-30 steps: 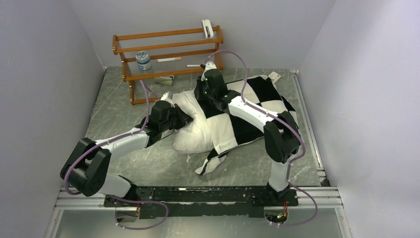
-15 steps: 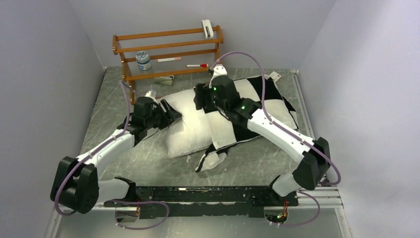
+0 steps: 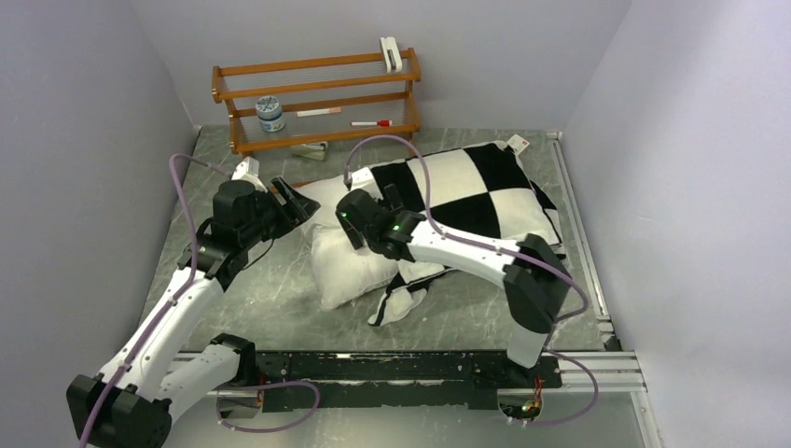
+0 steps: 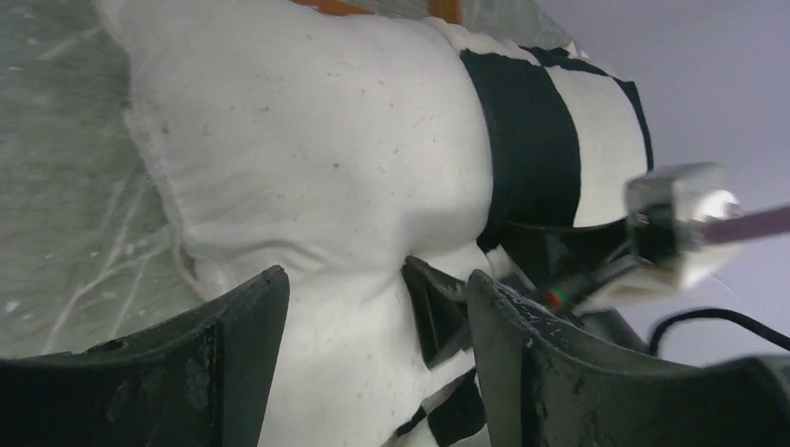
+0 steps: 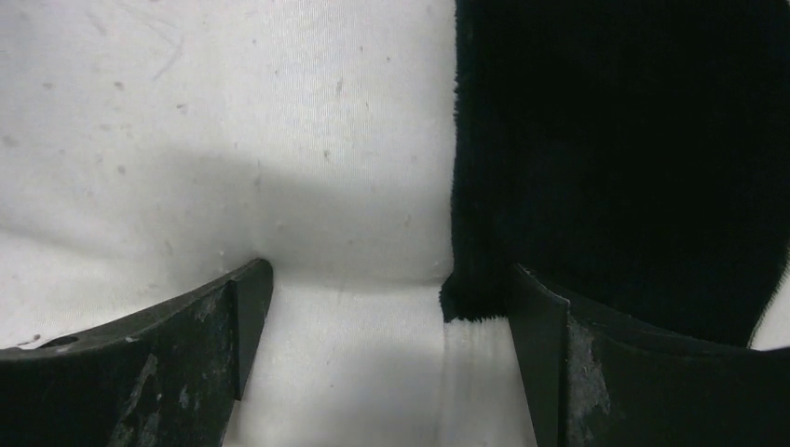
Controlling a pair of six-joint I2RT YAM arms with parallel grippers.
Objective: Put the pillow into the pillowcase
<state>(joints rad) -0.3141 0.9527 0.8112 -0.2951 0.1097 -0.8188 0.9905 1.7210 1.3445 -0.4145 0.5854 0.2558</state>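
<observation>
pillow (image 3: 343, 269) half in pillowcase (image 3: 478, 187) | left gripper (image 3: 299, 198) released beside bare end (fingers apart) | right gripper (image 3: 389, 198) released above pillowcase hem

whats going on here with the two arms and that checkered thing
Two robot arms are stuffing a plump plain white pillow into a plush black-and-white checkered pillowcase. The pillow is partly inside, and its left end sticks out uncovered. The left fingers and right fingers are both open and holding nothing, the right ones over the pillowcase's opening edge.
</observation>
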